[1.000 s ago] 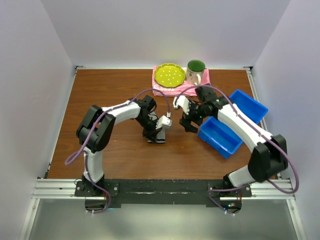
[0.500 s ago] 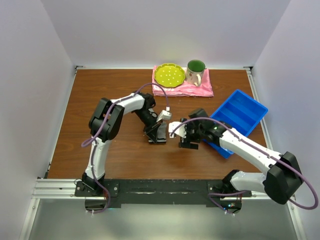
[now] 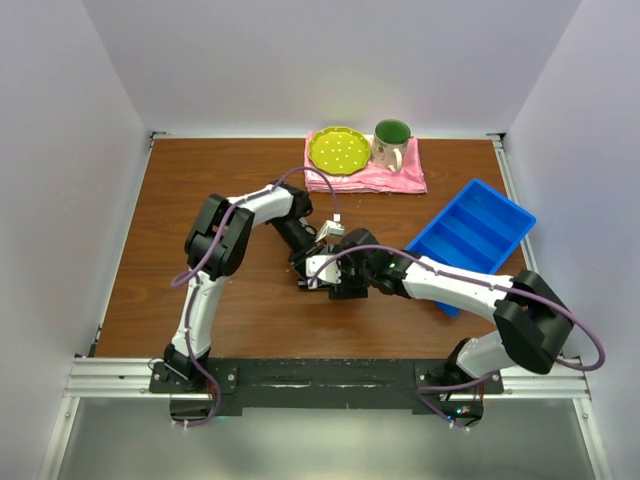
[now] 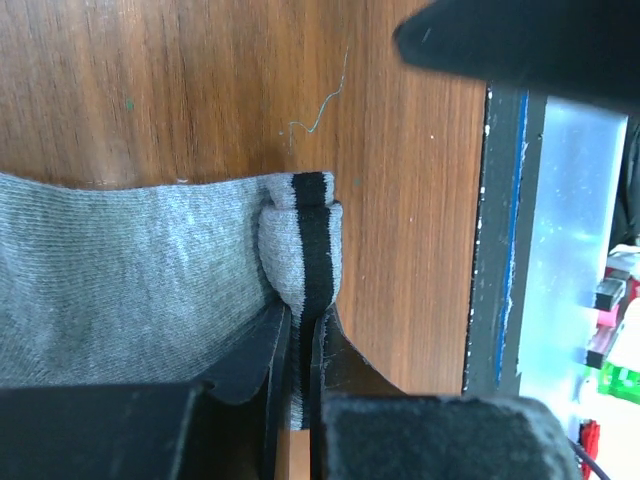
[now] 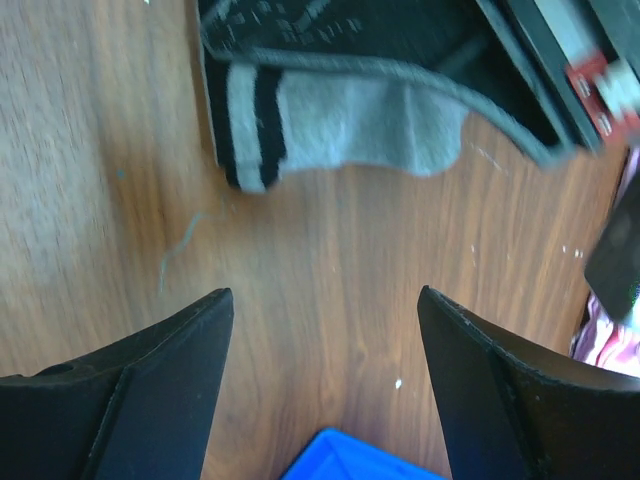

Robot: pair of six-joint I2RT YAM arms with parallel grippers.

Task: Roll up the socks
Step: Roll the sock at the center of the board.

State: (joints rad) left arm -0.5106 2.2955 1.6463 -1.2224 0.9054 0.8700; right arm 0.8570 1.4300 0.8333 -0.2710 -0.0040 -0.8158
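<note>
The grey sock (image 4: 150, 260) lies on the wooden table, its cuff end with a dark stripe (image 4: 312, 250) folded over. My left gripper (image 4: 300, 335) is shut on that folded cuff; in the top view it (image 3: 312, 268) sits mid-table. The right wrist view shows the sock (image 5: 350, 125) with two dark stripes and a white band under the left gripper. My right gripper (image 5: 325, 300) is open and empty, a short way off the sock; in the top view it (image 3: 335, 281) is right beside the left gripper.
A blue tray (image 3: 470, 240) lies at the right, its corner (image 5: 350, 460) under the right forearm. A pink cloth (image 3: 385, 178) at the back holds a yellow-green plate (image 3: 338, 150) and a green mug (image 3: 391, 140). A loose thread (image 4: 325, 100) lies on the wood.
My right gripper has swung left from beside the blue tray to right next to the left gripper and the sock. The left gripper has stayed put on the sock.
</note>
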